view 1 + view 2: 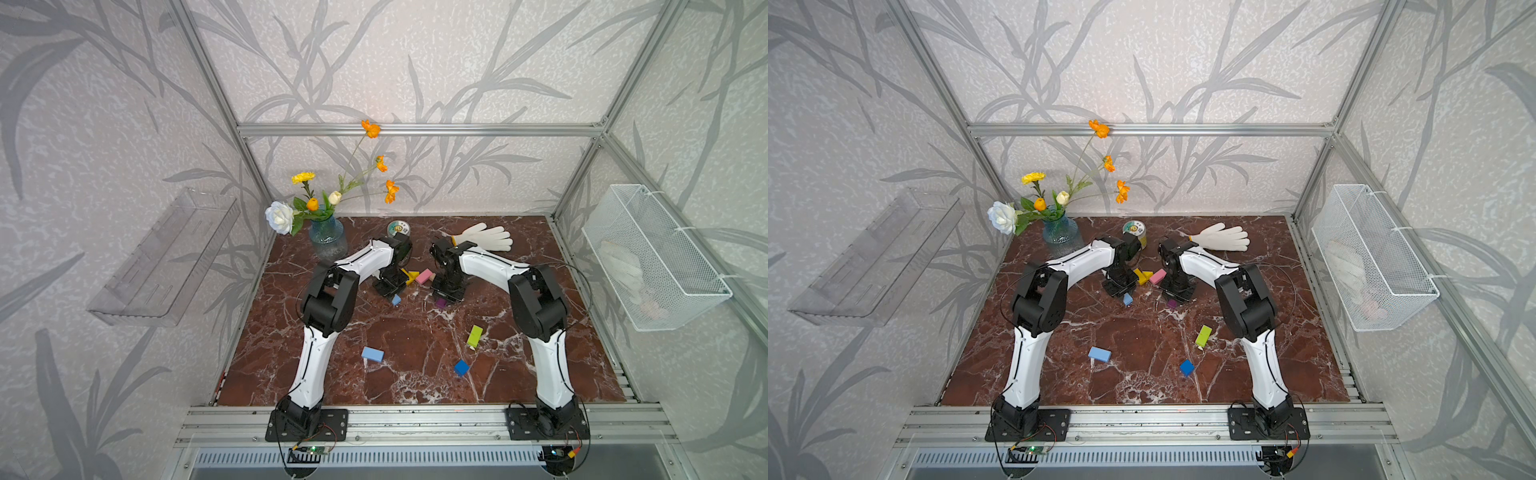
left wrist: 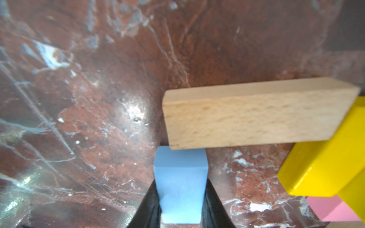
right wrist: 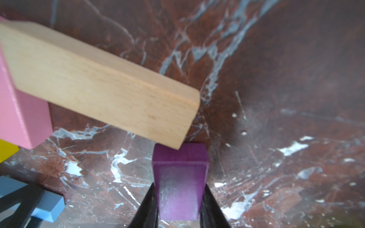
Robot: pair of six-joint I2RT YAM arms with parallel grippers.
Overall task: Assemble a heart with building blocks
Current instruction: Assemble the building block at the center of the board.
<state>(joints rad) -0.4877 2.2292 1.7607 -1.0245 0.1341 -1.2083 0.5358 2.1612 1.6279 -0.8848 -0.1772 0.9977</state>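
Because the building blocks (image 1: 474, 336) look rigid, light and smooth (likely slippery), grip across the narrow sides. Left gripper (image 2: 180, 199) clamps a light blue block (image 2: 180, 183), right gripper (image 3: 179, 201) a purple block (image 3: 179, 177); each long axis runs straight out from the jaws, far end beside a tan block (image 2: 256, 114) of the unfinished mid-table heart (image 1: 424, 276).

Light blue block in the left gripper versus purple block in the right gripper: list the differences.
The light blue block is pale; the purple block is dark. The light blue block's end nears a tan piece beside a yellow block; the purple block's nears a tan bar beside a pink block. Both sit clamped: left gripper, right gripper.
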